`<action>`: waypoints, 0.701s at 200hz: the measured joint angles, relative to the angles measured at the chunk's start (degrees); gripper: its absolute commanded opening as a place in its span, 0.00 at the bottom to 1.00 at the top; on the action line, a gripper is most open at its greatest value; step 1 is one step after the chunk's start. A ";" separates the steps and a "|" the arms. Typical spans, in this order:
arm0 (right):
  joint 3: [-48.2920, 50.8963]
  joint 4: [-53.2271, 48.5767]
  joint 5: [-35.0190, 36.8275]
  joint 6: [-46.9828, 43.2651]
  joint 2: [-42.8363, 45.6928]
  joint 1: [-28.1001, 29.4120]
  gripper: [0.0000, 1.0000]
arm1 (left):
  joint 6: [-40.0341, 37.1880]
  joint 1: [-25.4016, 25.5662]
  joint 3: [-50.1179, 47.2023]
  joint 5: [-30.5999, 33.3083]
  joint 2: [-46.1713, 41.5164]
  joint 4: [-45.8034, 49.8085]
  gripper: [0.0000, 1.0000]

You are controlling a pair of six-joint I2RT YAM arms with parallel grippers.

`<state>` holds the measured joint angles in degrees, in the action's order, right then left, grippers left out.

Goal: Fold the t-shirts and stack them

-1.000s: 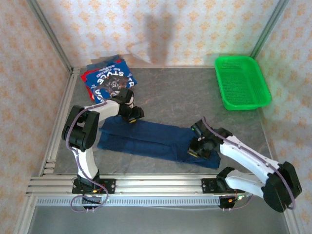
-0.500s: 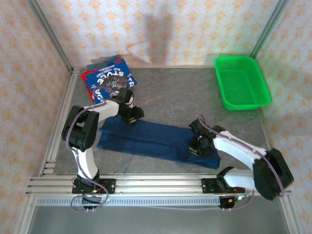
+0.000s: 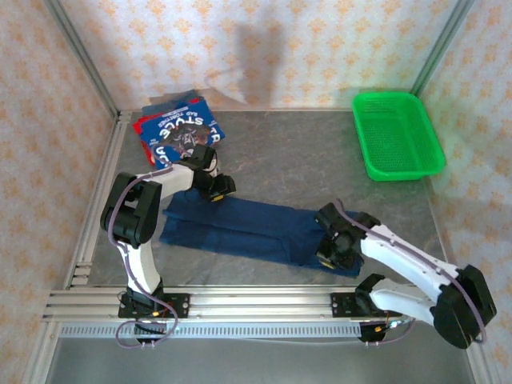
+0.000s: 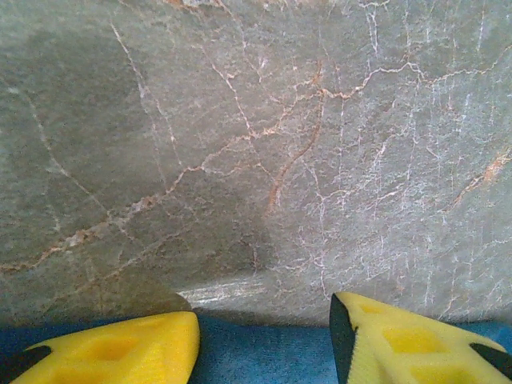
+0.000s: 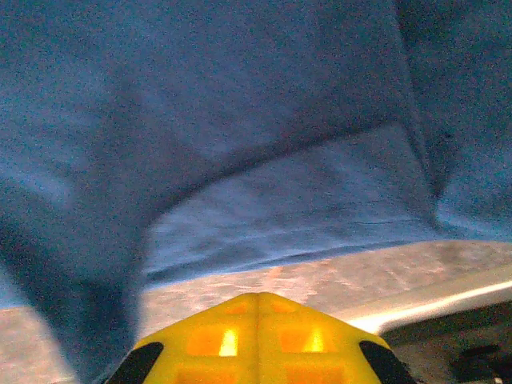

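A dark navy t-shirt (image 3: 248, 228), folded into a long band, lies slantwise across the grey table (image 3: 304, 160). My left gripper (image 3: 218, 189) sits at the band's far left edge. In the left wrist view its yellow fingers (image 4: 120, 352) stand apart and the left gripper (image 4: 264, 320) is open, with the blue cloth edge (image 4: 264, 360) lying between them. My right gripper (image 3: 328, 254) is at the band's right end. In the right wrist view the right gripper (image 5: 258, 298) is shut. A raised fold of the shirt (image 5: 240, 96) arches over it and runs down past its left side.
A stack of folded blue and red t-shirts (image 3: 178, 132) with white lettering lies in the far left corner. A green mesh basket (image 3: 361, 136) stands at the far right. Papered walls and metal posts close in the table; a rail runs along the near edge.
My right gripper has shifted a little toward the near right on the shirt's end. The left arm has stayed still.
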<state>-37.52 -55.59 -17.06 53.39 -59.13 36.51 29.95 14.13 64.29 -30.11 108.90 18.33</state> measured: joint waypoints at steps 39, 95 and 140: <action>-6.56 6.49 0.15 -1.68 -12.96 -1.70 0.07 | 0.00 -0.11 -0.28 -0.39 -0.02 -0.37 0.52; -8.13 13.57 -0.68 -4.68 -26.60 -2.19 0.05 | 0.00 -0.42 -0.39 -1.07 -0.02 -0.66 0.52; -3.34 12.48 -1.46 -5.20 -21.77 -0.04 0.04 | 0.00 -1.07 -0.39 -2.08 0.00 -0.79 0.52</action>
<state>-40.86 -43.11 -18.52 48.18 -80.90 36.47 29.95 13.06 63.90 -32.18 108.90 17.54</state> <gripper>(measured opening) 0.051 0.516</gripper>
